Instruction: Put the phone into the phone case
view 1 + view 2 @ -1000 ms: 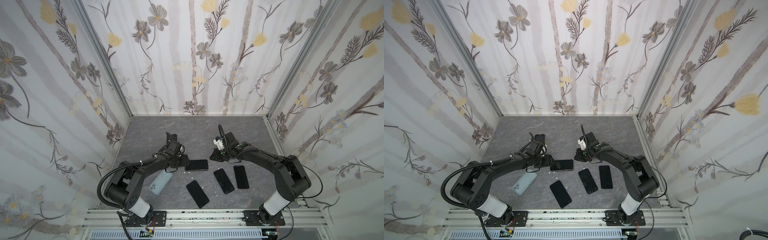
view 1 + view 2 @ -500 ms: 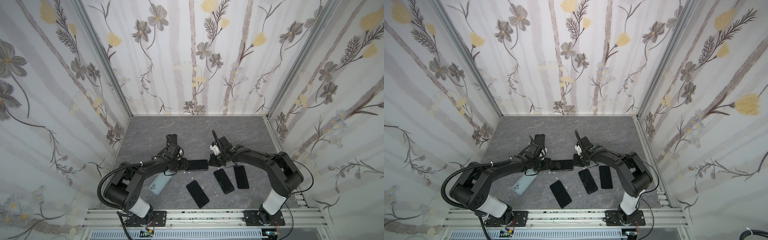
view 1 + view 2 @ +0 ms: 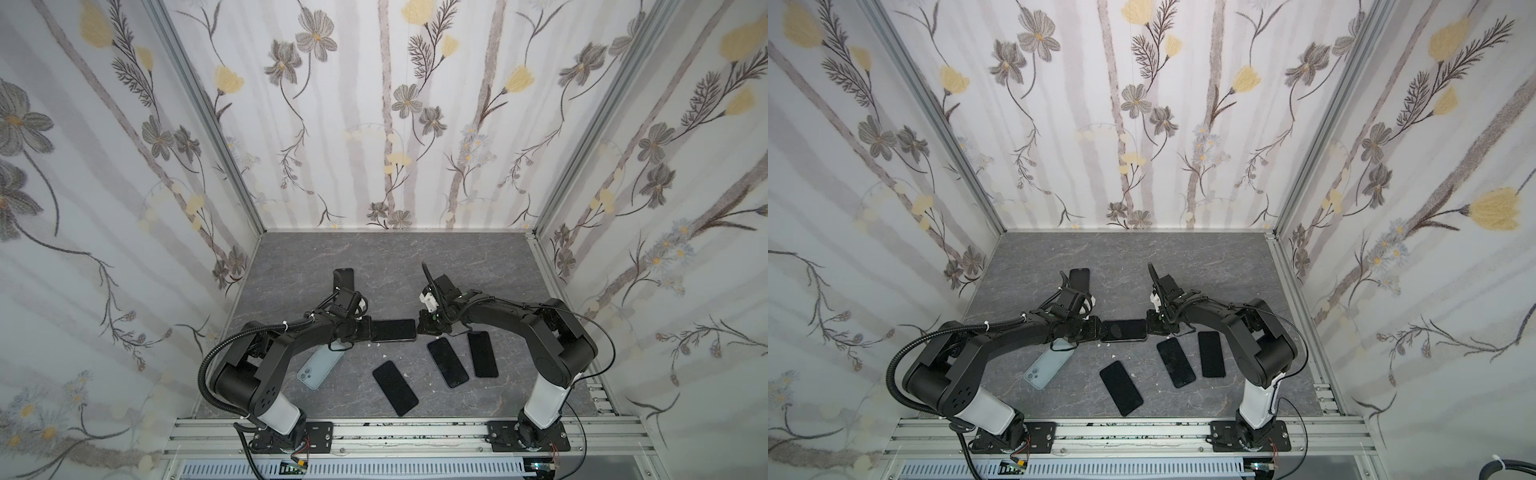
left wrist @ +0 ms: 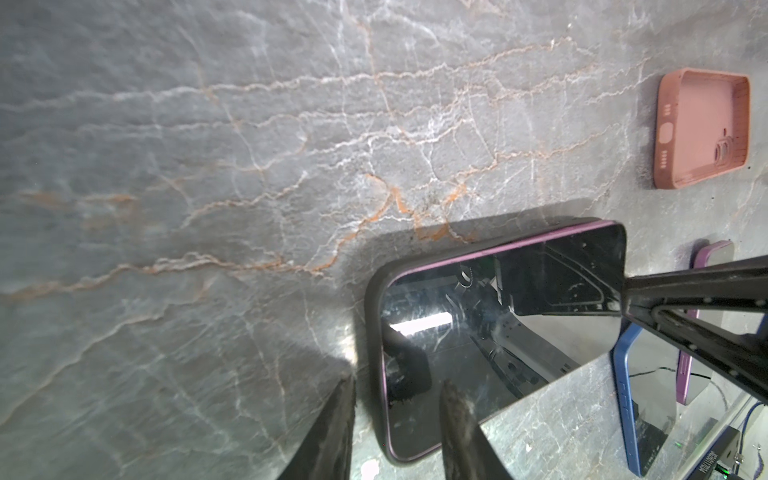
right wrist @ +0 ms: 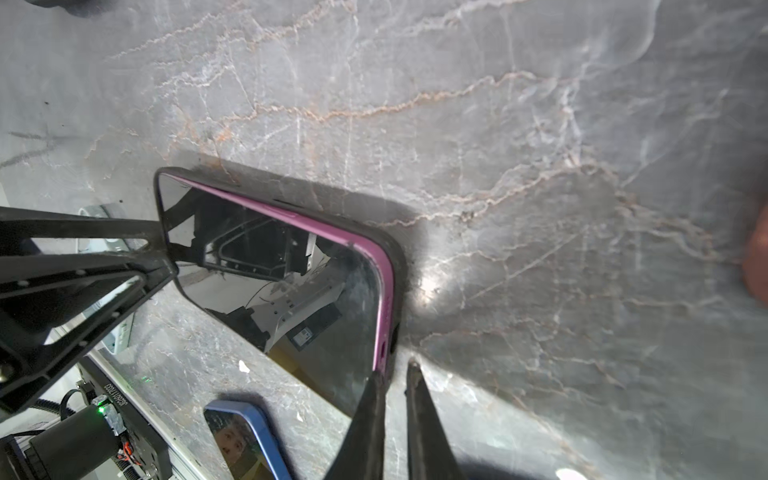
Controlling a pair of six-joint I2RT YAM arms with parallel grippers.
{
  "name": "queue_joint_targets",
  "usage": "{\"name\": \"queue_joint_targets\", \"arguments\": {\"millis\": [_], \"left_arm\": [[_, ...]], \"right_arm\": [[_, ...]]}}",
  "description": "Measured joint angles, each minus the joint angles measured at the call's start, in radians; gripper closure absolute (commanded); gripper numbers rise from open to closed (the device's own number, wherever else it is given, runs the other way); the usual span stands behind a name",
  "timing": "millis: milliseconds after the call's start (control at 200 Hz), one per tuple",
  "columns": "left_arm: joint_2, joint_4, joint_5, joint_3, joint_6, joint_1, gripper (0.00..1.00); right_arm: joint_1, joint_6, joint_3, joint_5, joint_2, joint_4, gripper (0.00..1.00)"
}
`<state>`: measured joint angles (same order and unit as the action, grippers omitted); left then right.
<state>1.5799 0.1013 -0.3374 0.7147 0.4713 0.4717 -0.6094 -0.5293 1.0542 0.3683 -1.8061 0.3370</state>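
The purple-edged phone lay screen-up around the middle of the grey marbled surface. It sat in a black rubbery case but wasn't fully home, I'd say. In both wrist views a purple strip stood proud of the rim along one long side, widest at the corner by the right arm.

The left fingers stood apart, straddling one short end. One was over the glass and the other outside the case, with a sliver of surface showing between it and the rim, so nothing was pinched there. The right fingers were all but closed, tips at the opposite end's corner, one on the purple edge and one just outside. I couldn't tell if the rim was nipped between them.

My guess at what could go wrong:
- With a push on each short end, any uneven shove could pivot the whole thing or pop that proud edge back out.
- The finger on the glass looked likely to skid, since it's slick.

Room-wise it was tight toward the edge where the arm bases are bolted. Three dark phones lay there, the middle one near the right fingers. A pale blue phone lay camera-side up, partly under the left arm. A dark slab lay just behind the left wrist. Toward the back edge and both back corners there was plenty of bare surface, so that's where I'd let things slide.
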Motion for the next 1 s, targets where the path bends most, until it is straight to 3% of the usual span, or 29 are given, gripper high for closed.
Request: {"name": "queue_joint_targets", "arguments": {"millis": [370,1004], "left_arm": [[0.006,-0.045,-0.017,-0.019,0.005,0.000,0.68],[-0.006,-0.088,-0.010,-0.050,0.030,0.001,0.73]], "right_arm": [[-0.011,0.011,0.003,0.003,-0.024,0.000,0.96],[-0.017,0.023,0.039,-0.035,0.028,0.070,0.94]]}}
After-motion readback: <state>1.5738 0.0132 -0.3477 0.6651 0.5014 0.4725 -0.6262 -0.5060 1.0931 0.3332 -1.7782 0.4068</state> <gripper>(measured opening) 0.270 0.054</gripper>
